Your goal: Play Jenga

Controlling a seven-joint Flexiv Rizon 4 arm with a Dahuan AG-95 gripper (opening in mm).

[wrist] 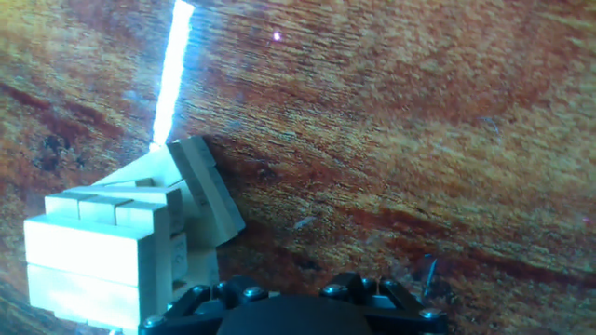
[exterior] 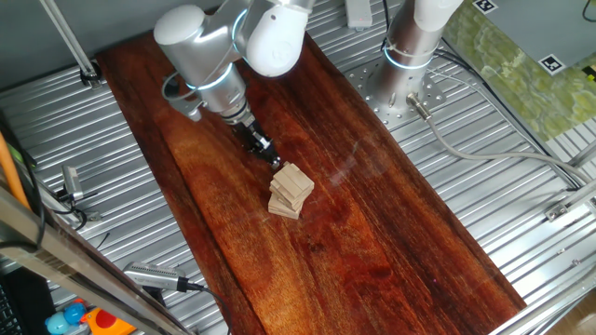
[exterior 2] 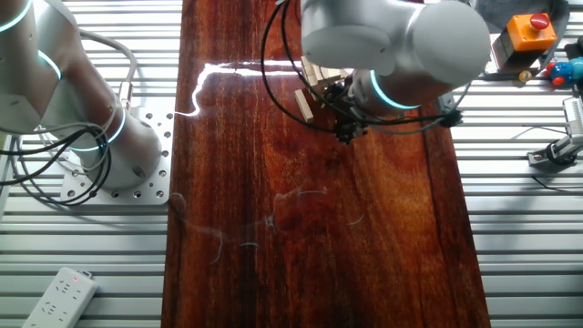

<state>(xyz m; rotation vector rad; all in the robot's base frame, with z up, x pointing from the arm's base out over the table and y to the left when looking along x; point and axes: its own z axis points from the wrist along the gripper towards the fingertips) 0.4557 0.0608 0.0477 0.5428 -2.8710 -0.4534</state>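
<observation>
One fixed view: the Jenga [exterior: 291, 190] stack is seen near the middle of the wooden tabletop [exterior: 391, 233], with the claw [exterior: 274, 160] set just beside its upper layer; contact cannot be confirmed. Whether the claw is wide or narrow cannot be told. The other fixed view: the stack [exterior 2: 308, 91] is largely hidden behind the arm. Hand view: one block [wrist: 207, 186] is shown skewed out of its layer. A slow, level push along the block's long axis is judged best, so that the neighbouring layers are not dragged.
</observation>
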